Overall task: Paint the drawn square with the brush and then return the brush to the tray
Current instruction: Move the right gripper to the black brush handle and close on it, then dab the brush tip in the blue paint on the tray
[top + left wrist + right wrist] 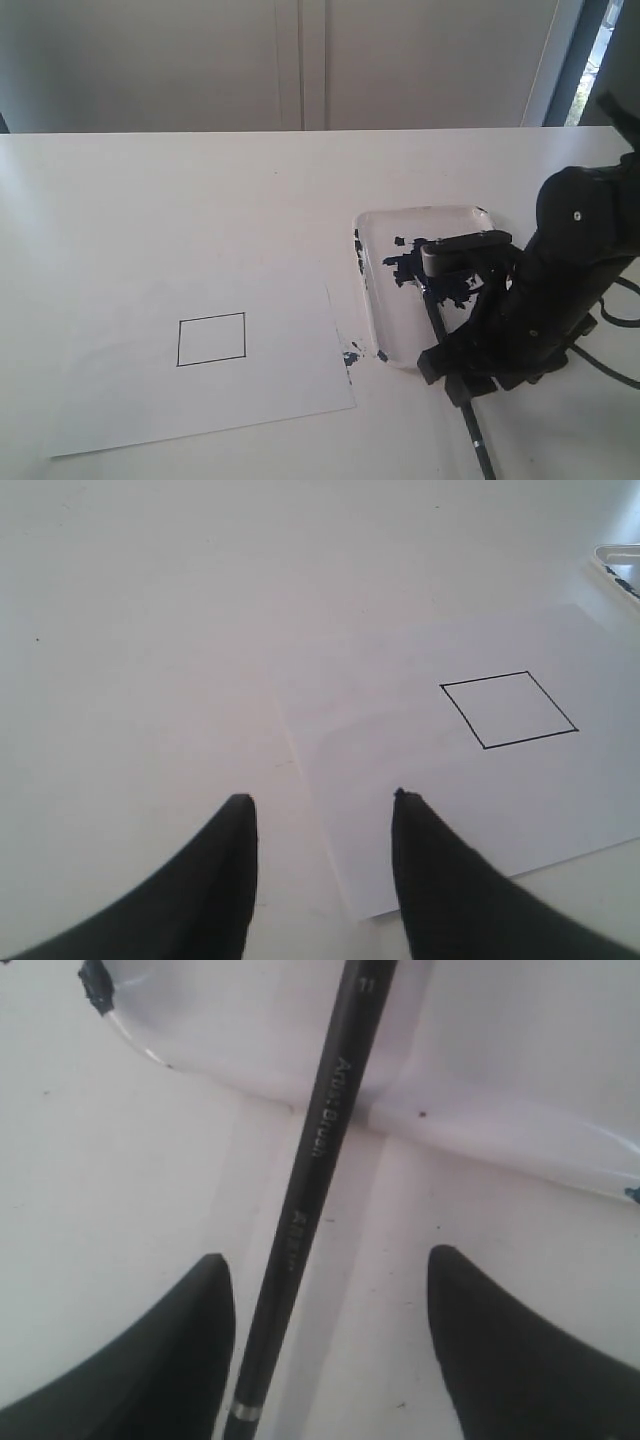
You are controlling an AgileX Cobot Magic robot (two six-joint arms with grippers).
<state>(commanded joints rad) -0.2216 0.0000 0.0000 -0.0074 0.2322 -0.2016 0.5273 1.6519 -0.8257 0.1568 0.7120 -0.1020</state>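
The drawn square (211, 340) (508, 709) is a thin black outline on a white paper sheet (150, 400), and it is plain white inside. The white tray (380, 320) (250, 1055) holds a dark blue paint blob (405, 265). The brush (478, 430) (318, 1150) lies with its tip end in the tray, its black handle crossing the front rim onto the table. My right gripper (452, 375) (328, 1256) is open and straddles the handle, which lies nearer one finger. My left gripper (320, 802) is open with nothing between its fingers, over the paper's edge.
A small blue paint splatter (352, 355) marks the table between the paper and the tray. The tray's corner (620, 568) shows beyond the paper in the left wrist view. The white table (200, 200) reaches back to a pale wall.
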